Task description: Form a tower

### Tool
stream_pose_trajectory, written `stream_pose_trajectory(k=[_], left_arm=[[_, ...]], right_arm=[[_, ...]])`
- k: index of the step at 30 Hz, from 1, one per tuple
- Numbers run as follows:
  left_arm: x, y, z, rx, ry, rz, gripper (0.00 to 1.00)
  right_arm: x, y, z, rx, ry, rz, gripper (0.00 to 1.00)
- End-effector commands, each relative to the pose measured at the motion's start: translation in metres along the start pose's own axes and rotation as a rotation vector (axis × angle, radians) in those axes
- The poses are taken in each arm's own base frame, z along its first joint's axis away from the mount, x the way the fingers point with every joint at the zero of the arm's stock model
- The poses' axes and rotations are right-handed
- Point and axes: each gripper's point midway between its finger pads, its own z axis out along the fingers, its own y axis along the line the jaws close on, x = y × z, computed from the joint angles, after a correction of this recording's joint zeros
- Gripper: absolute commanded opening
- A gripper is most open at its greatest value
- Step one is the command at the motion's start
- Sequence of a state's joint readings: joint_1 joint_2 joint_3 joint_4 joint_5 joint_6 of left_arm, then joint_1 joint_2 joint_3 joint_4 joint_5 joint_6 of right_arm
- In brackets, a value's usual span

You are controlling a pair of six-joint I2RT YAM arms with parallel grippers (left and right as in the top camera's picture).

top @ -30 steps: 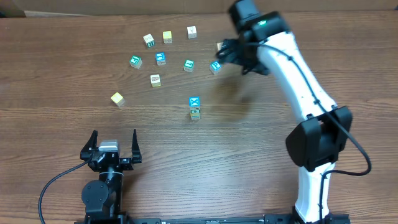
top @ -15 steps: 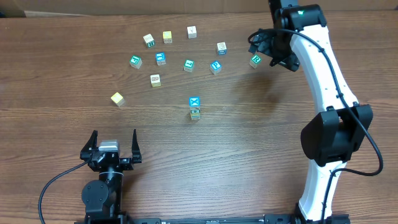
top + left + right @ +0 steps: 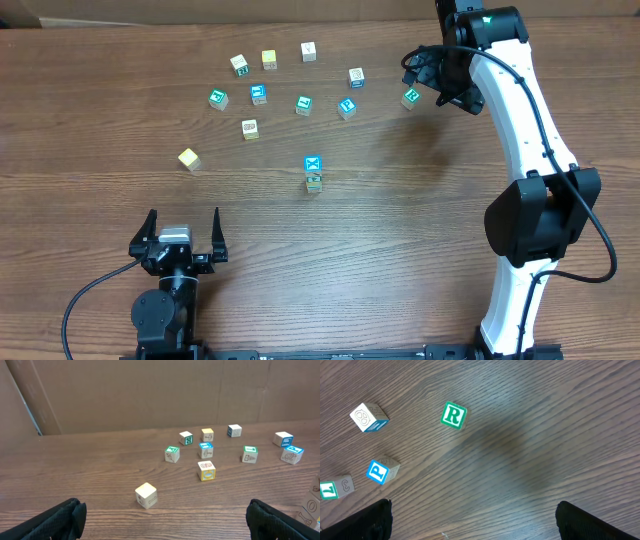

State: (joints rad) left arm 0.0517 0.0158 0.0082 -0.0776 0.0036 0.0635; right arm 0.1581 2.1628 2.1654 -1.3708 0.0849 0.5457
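Here, poised above the far right of the counter (image 3: 400, 250) with the right end effector (image 3: 472, 507) spread to its widest and gripping nothing, just short of a green R block (image 3: 453, 415) lying ahead of the jaws rather than between them. Parked at the near edge with the left end effector (image 3: 183, 222) equally wide, equally empty. Leaves the tower (image 3: 313, 172) standing alone near the middle of the counter, blue X face on top, well apart from both arms and in front of the scatter of loose blocks (image 3: 258, 93). Probably calls next for fetching that R block and carrying it across. Plenty to go wrong. Could clip a corner of the block on the way down and skid it out of reach, given its slightly skewed angle to the jaws. Could pinch it off-centre, then set it down crooked. Could nudge the narrow stack sideways on approach, or release a touch high, and topple the lot: no forgiveness in so small a footprint. Could also brush the blue P block (image 3: 380, 471) nearby on a low reach.
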Motion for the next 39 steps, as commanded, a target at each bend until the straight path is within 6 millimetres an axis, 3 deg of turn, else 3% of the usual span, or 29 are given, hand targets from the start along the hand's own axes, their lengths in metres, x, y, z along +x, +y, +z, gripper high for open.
stream_pose_trajectory(k=[1,20,25,31,34,39], left_arm=[[-0.001,0.0,0.0,-0.001,-0.008,0.027,1.0],[-0.001,0.0,0.0,-0.001,-0.008,0.027,0.99],[-0.001,0.0,0.0,-0.001,-0.008,0.027,0.99],[-0.001,0.0,0.0,-0.001,-0.008,0.027,1.0],[-0.001,0.0,0.0,-0.001,-0.008,0.027,0.99],[-0.001,0.0,0.0,-0.001,-0.008,0.027,1.0]], right_arm=[[-0.004,0.003,-0.008,-0.014,-0.025,-0.003,1.0],[-0.004,0.003,-0.005,-0.012,-0.023,-0.003,1.0],[-0.008,0.004,-0.036,-0.053,-0.078,-0.001,1.0],[-0.011,0.002,-0.1,-0.133,-0.191,0.008,1.0],[-0.011,0.0,-0.115,-0.151,-0.217,0.01,1.0],[-0.011,0.0,-0.119,-0.157,-0.226,0.011,1.0]])
